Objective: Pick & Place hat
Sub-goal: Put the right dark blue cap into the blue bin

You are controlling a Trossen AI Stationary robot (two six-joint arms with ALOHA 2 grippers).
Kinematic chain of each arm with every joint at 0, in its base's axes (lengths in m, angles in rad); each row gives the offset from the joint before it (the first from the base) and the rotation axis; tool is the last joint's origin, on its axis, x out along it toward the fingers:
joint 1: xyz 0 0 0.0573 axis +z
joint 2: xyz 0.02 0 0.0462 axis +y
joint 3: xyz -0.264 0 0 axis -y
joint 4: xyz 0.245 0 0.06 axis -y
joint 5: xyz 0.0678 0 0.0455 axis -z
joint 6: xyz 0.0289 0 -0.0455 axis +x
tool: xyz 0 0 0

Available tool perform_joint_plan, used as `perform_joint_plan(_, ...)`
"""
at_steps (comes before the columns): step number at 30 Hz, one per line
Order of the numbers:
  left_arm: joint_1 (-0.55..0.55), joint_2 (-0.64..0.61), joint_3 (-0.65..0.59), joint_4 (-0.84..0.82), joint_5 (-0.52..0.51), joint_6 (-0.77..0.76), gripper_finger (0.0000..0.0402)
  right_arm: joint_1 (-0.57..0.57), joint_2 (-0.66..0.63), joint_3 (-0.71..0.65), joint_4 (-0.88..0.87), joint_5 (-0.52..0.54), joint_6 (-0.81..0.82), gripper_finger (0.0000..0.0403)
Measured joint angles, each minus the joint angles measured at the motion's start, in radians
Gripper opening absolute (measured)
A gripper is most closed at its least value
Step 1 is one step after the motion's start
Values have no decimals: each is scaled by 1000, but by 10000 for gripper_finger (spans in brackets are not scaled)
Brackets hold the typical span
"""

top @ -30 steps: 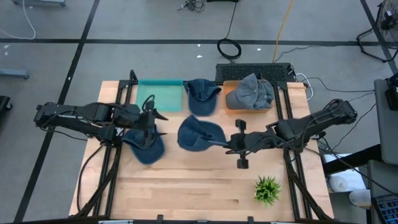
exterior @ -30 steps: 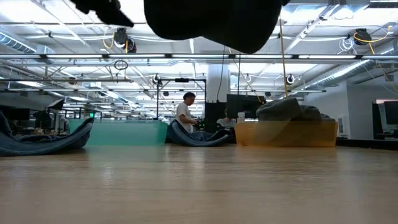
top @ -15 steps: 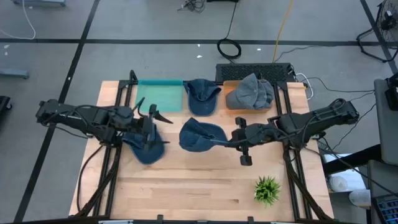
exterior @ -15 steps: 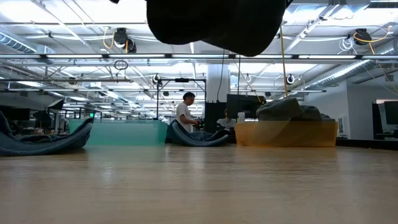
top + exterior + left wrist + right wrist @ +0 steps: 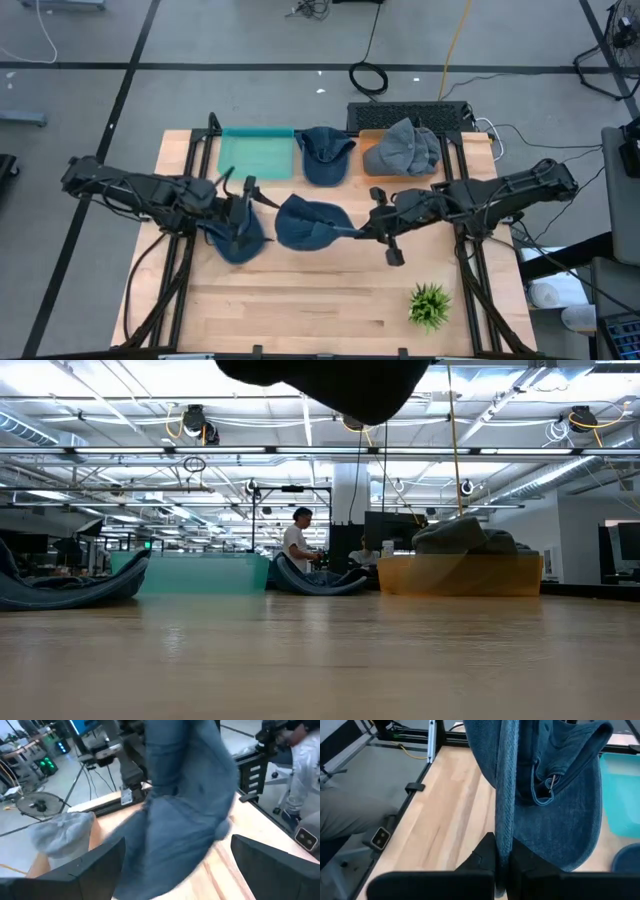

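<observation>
Wood surface (image 5: 300, 290) in big workshop, person (image 5: 297, 540) far back. Right claw (image 5: 358, 232) pinches blue hat (image 5: 305, 222) by brim, lifted mid-surface, lying left-right. Left claw (image 5: 248, 205) wide, beside it.

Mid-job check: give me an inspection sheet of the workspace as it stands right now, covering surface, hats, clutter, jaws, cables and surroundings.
Surface: wooden table, front part bare.
Job's things: blue hat held off the table; second blue hat lying under the left arm; third blue hat between the bins; grey hat in the orange bin; teal bin with nothing in it.
Clutter: small green plant near the front right corner.
Grippers: right gripper jaws shut on the blue hat's edge; left gripper jaws open beside it.
Cables: black coil and yellow cable on the floor behind the table.
Surroundings: person far off in the room.
</observation>
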Motion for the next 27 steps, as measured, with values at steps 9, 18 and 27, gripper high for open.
perform_joint_plan(9,-68,59,34,-61,3,103,374,-15,0,0,13,-76,14,0)
perform_joint_plan(18,-134,70,36,-189,-107,55,374,-17,11,1,46,-79,-31,0)
perform_joint_plan(27,-170,175,36,-121,-147,105,374,-23,17,0,54,-82,-38,0)
